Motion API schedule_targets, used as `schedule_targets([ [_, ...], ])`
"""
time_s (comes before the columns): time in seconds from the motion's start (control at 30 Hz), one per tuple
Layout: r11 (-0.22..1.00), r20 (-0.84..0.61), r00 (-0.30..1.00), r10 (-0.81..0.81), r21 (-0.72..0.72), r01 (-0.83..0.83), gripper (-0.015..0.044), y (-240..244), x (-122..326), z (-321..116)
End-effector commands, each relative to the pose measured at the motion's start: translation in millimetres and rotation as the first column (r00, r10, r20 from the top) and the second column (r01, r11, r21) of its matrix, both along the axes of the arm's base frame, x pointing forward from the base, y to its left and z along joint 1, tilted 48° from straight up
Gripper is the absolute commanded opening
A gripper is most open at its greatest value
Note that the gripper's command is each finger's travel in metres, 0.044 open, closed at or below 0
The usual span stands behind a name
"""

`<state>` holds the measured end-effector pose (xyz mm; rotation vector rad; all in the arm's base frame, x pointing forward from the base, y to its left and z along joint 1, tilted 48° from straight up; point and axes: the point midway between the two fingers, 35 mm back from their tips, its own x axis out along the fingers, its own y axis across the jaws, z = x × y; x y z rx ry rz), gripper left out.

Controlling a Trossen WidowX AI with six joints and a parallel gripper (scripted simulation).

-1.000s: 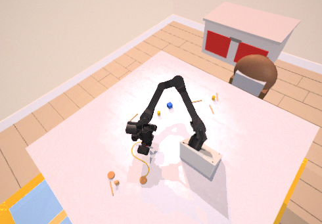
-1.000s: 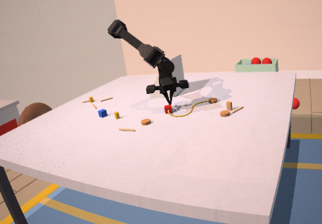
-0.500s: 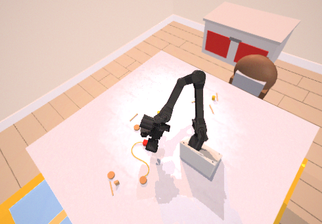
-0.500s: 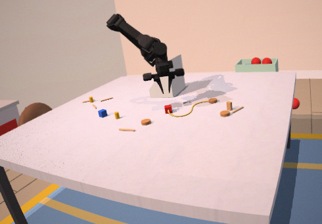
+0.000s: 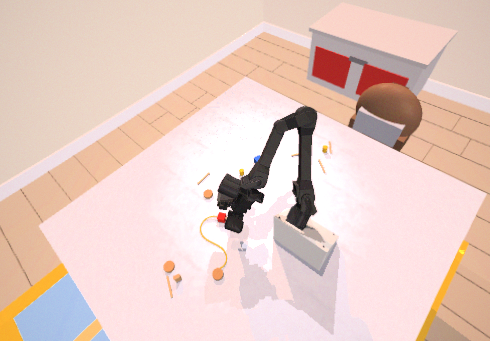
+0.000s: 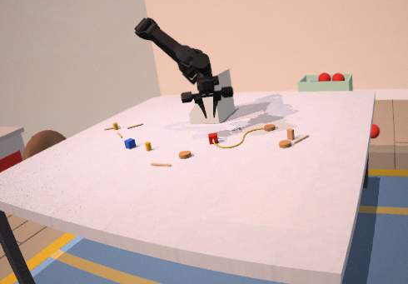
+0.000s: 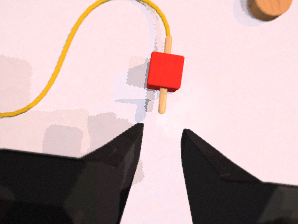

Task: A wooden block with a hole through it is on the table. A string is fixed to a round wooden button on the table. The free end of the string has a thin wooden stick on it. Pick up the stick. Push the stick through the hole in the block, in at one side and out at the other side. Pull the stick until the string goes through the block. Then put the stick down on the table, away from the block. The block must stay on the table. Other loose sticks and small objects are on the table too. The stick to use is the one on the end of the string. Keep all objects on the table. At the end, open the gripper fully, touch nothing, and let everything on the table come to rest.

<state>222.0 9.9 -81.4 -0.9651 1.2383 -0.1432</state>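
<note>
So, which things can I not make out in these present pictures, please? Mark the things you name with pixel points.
- Red block's (image 5: 221,217) (image 6: 212,138) (image 7: 166,71) hole openings: wrist view, hidden by the block's own faces.
- Wooden button (image 7: 270,6) at upper right: wrist view, cut by the top edge.
- Stick (image 7: 162,101) in the block: top view, too small.

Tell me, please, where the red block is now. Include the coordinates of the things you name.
In the wrist view, the red block (image 5: 221,217) (image 6: 212,138) (image 7: 165,71) sits around the string's stick (image 7: 162,101), just beyond the gripper's (image 6: 210,117) (image 7: 162,127) open fingertips.
</note>
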Motion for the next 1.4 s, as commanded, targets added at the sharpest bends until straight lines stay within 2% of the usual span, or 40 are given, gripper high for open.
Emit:
schedule_targets([
  [0.0,1.000,-0.006,1.000,0.002,-0.005,-0.002,0.0120,-4.2,0.7,-4.5],
  [1.37,1.000,-0.003,1.000,0.003,-0.013,-0.003,0.0120,-45.1,22.2,-50.1],
])
